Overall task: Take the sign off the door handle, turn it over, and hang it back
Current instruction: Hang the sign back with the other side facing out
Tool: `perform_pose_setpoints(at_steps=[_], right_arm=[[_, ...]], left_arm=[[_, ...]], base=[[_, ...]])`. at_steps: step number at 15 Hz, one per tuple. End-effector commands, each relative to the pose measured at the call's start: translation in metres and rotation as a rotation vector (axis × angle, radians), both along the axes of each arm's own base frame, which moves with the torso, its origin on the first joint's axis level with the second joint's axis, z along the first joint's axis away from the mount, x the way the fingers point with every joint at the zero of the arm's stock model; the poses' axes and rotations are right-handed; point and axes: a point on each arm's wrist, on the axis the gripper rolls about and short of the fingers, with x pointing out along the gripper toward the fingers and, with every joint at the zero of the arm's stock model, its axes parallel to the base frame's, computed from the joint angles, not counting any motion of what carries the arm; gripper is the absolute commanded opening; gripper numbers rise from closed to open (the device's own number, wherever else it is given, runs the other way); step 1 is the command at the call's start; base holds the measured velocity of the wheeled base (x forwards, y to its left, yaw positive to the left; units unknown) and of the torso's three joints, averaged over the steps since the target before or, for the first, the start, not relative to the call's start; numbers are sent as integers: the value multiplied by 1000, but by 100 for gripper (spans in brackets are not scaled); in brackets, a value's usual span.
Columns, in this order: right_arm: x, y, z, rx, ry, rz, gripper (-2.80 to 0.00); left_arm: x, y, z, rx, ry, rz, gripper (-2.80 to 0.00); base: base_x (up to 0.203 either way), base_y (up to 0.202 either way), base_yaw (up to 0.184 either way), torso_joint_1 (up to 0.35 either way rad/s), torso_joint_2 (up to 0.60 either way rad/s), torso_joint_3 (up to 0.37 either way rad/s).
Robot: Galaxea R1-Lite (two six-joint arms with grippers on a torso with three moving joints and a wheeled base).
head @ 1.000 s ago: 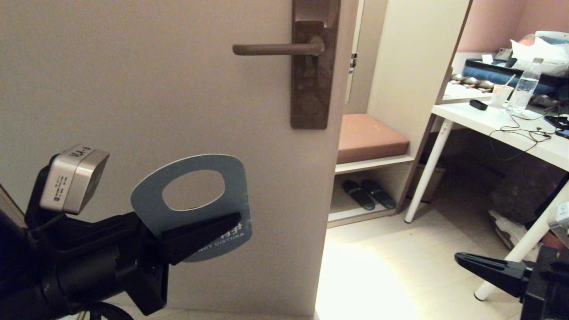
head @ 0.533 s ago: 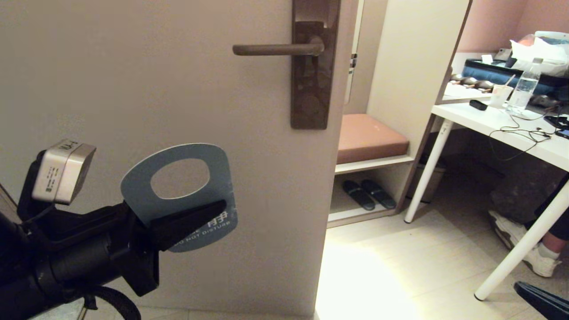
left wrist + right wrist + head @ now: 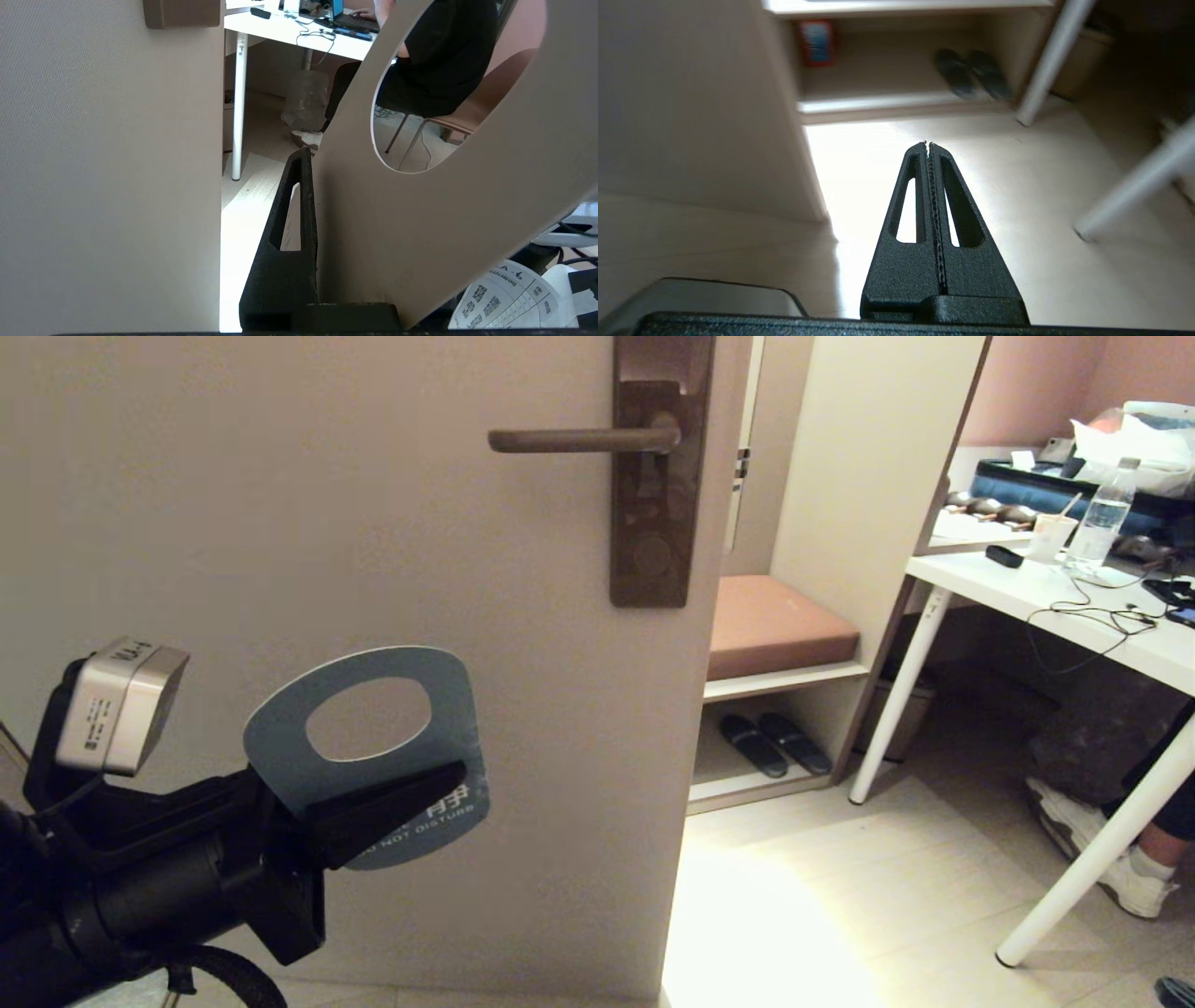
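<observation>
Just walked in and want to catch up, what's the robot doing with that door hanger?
The left gripper is shut on the grey-blue card door sign with the oval hole, holding it in front of the beige door, below and left of the dark bronze lever handle. The handle is bare, so the sign is off but not rehung. Its printed blue face shows in the head view, its plain face in the left wrist view. The right gripper is shut, empty, pointing at the floor.

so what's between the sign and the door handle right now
Nothing: in the head view only bare door separates the sign, held low in the left claw, from the door handle up above it.
</observation>
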Motion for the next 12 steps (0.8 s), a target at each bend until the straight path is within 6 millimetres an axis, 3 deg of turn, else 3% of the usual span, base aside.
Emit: perform_pose_setpoints(at_steps=[1, 5, 12], right_arm=[[-14, -2, -5, -4, -39, -53, -280], [-16, -3, -7, -16, -21, -142, -280], [-34, 0, -22, -36, -87, -27, -280]], left_arm=[[-1, 0, 1, -5, -7, -3, -280], [-3, 2, 0, -4, -5, -1, -280], [-3, 5, 0, -3, -5, 15, -280]], base=[[0, 0, 0, 0, 0, 0], [0, 0, 0, 0, 0, 0], [0, 0, 0, 0, 0, 0]])
